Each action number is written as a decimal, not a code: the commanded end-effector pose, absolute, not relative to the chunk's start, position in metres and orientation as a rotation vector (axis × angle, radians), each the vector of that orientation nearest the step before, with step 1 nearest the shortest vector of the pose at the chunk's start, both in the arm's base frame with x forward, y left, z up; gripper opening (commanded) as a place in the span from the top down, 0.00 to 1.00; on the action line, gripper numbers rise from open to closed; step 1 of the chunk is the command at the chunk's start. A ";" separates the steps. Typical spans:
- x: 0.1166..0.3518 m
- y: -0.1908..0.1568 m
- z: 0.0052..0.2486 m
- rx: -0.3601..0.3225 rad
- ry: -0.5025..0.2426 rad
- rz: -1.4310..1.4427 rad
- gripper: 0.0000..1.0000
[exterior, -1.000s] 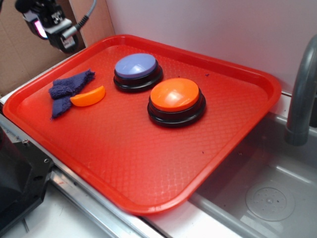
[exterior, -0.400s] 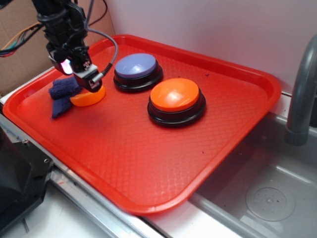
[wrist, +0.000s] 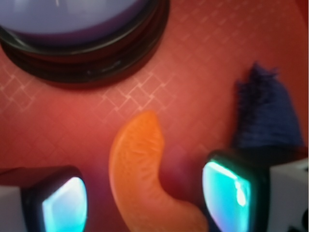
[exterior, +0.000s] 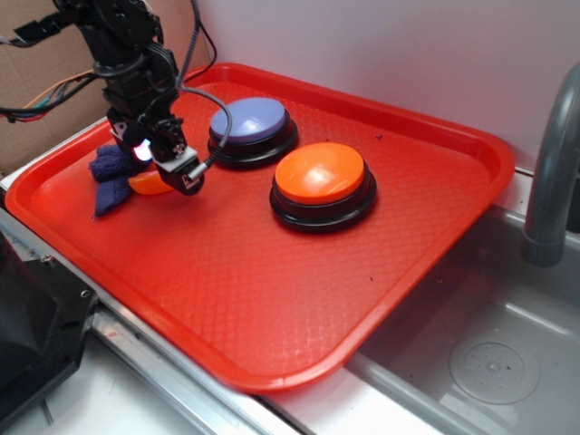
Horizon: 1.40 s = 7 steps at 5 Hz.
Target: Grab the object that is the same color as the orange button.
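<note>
Small glossy orange plastic wedge (wrist: 145, 179), curved like an orange slice, finely textured on its upper face, lying flat on the red plastic tray (exterior: 299, 299) with diamond-embossed floor. Much smaller than either push button. In the exterior view much of the wedge (exterior: 145, 184) visible, its right end hidden behind the black robot hand (exterior: 172, 172).

Hand spread apart, nothing gripped. In the wrist view, wedge placed between the two fingertips (wrist: 60, 200), nearer the right-hand one as seen in that picture; lower end of the wedge reaching close to that fingertip, contact not determinable. Both fingertip pads glowing cyan. Hand (wrist: 145, 203) low over the tray, directly above the wedge.

Dark blue-purple fuzzy cloth (exterior: 111, 177) crumpled just beside the wedge, on the side toward the tray's left rim; in the wrist view, cloth (wrist: 263, 116) above the right-hand fingertip. Large round lavender-blue dome button (exterior: 249, 127) on a black base close behind the wedge. Large round orange dome button (exterior: 322, 181) on a black base further to the right, well apart from the hand, matching the wedge in colour.

Tray resting on a metal surface (exterior: 181, 385) beside a steel sink (exterior: 489, 353). Grey faucet pipe (exterior: 553, 172) at the right edge. White wall (exterior: 408, 45) behind; brown cardboard panel (exterior: 36, 100) at the far left.
</note>
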<state>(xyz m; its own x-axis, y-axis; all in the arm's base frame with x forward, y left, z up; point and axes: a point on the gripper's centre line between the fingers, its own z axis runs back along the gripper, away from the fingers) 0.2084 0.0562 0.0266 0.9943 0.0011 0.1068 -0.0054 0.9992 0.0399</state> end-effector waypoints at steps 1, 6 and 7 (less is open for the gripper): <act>0.213 0.057 0.021 0.049 -0.127 0.011 0.02; 0.218 0.055 0.034 0.048 -0.148 0.032 1.00; 0.219 0.051 0.065 0.040 -0.198 0.048 1.00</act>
<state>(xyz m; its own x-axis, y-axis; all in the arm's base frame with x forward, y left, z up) 0.2101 0.0485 0.0520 0.9873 0.0525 0.1497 -0.0565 0.9982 0.0223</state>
